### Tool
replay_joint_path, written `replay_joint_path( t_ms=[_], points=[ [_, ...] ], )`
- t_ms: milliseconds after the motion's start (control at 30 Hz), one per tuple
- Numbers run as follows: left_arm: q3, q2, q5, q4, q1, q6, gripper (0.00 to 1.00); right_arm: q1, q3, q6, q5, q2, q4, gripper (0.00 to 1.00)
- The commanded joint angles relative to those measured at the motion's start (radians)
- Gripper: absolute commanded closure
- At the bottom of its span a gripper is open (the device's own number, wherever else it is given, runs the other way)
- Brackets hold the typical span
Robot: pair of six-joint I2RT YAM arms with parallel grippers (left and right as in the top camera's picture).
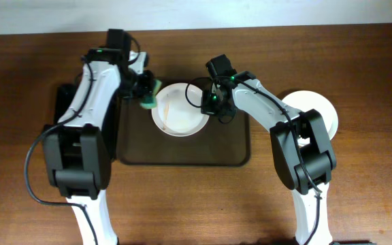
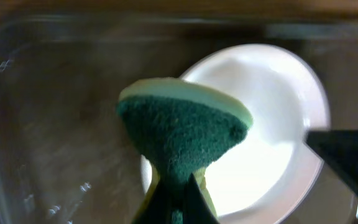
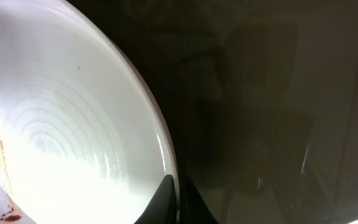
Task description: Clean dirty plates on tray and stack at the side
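Observation:
A white plate (image 1: 180, 113) with a thin brownish streak lies on the dark brown tray (image 1: 182, 150), near its back edge. My left gripper (image 1: 145, 90) is shut on a green and yellow sponge (image 1: 148, 99) at the plate's left rim; the sponge (image 2: 182, 134) hangs over the plate (image 2: 272, 118) in the left wrist view. My right gripper (image 1: 209, 107) is shut on the plate's right rim; its fingers (image 3: 178, 202) pinch the rim of the plate (image 3: 61, 137), which shows a reddish-brown streak. Another white plate (image 1: 316, 107) lies on the table at the right.
A glossy black tray (image 1: 63, 102) lies on the table left of the brown tray, mostly hidden by my left arm. The wooden table (image 1: 359, 184) extends in front and to both sides.

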Motion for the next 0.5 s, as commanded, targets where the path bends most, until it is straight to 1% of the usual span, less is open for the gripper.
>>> replay_joint_path(
  t_ms=[0, 33, 67, 200, 300, 333, 367, 467],
  points=[
    [0.002, 0.014, -0.035, 0.051, -0.109, 0.107, 1.0, 0.002, -0.007, -0.007, -0.011, 0.006, 0.007, 0.96],
    [0.002, 0.035, -0.111, 0.053, -0.146, 0.108, 1.0, 0.002, -0.007, -0.007, -0.018, 0.006, 0.006, 0.96],
    [0.002, 0.057, -0.141, 0.053, -0.168, 0.109, 0.99, 0.002, -0.007, -0.007, -0.018, 0.006, 0.006, 0.96],
    [0.002, 0.144, -0.176, 0.065, -0.175, 0.113, 1.0, 0.002, -0.007, -0.007, -0.018, 0.006, 0.003, 0.96],
    [0.002, 0.22, -0.288, 0.08, -0.179, 0.097, 0.99, 0.002, -0.007, -0.007, -0.018, 0.006, 0.003, 0.96],
    [0.002, 0.228, -0.382, 0.09, -0.179, 0.048, 0.99, 0.002, -0.007, -0.007, -0.018, 0.006, 0.003, 0.96],
    [0.002, 0.229, -0.437, 0.111, -0.179, 0.03, 0.99, 0.002, -0.007, -0.007, -0.018, 0.006, 0.003, 0.96],
    [0.002, 0.247, -0.521, 0.248, -0.179, 0.029, 0.99, 0.002, -0.007, -0.007, -0.017, 0.006, 0.003, 0.96]
  ],
)
